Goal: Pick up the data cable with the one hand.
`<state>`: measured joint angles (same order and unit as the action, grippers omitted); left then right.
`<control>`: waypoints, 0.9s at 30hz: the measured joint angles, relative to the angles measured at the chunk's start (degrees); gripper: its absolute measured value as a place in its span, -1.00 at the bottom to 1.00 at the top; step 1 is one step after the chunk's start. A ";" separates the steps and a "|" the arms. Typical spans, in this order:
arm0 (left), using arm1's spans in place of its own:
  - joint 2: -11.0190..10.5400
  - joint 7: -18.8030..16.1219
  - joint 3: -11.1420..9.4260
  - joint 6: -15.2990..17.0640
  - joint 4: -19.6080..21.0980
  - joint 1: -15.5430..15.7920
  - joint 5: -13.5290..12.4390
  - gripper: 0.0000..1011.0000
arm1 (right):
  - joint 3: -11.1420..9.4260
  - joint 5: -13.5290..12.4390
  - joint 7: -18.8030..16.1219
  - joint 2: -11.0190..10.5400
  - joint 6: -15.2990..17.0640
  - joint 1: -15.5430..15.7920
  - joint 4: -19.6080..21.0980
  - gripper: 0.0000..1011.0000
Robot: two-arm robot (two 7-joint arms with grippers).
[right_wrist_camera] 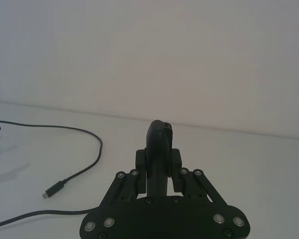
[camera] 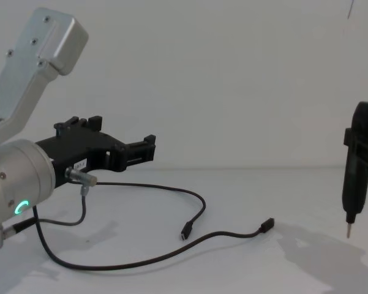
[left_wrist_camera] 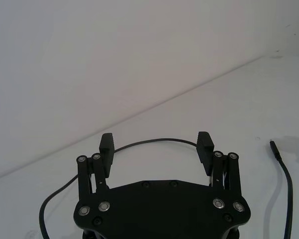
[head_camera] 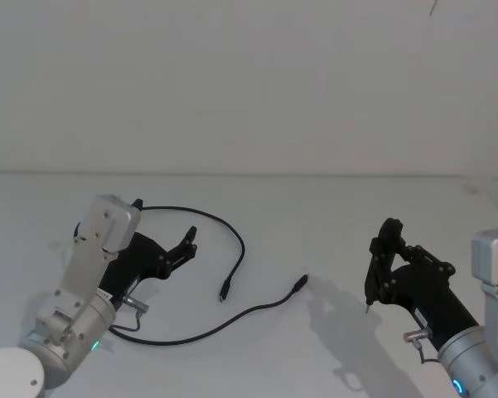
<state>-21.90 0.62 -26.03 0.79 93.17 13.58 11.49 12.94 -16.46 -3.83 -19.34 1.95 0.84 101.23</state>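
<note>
The data cable [head_camera: 241, 246] lies looped on the white desk [head_camera: 331, 207], its two plugs close together. Left of those plugs, the left gripper [left_wrist_camera: 155, 142] hangs released above the cable's loop. Well right of the cable, the right gripper [right_wrist_camera: 159, 162] is clenched on a black pen-shaped tool [camera: 355, 165], tip down.

We find bare worktop [head_camera: 331, 220] all round the data cable [head_camera: 241, 245]; the left gripper [head_camera: 190, 242], fingers spread, hangs just beside it, the right gripper [head_camera: 391, 245] and its pen [head_camera: 372, 280] well apart.
</note>
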 joint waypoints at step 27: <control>0.00 0.00 0.00 0.01 0.00 0.00 0.00 0.98 | 0.00 0.00 0.00 0.00 0.00 0.00 0.00 -0.45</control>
<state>-21.89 0.63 -26.03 0.80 93.18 13.58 11.48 12.94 -16.47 -3.83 -19.33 1.95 0.84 101.23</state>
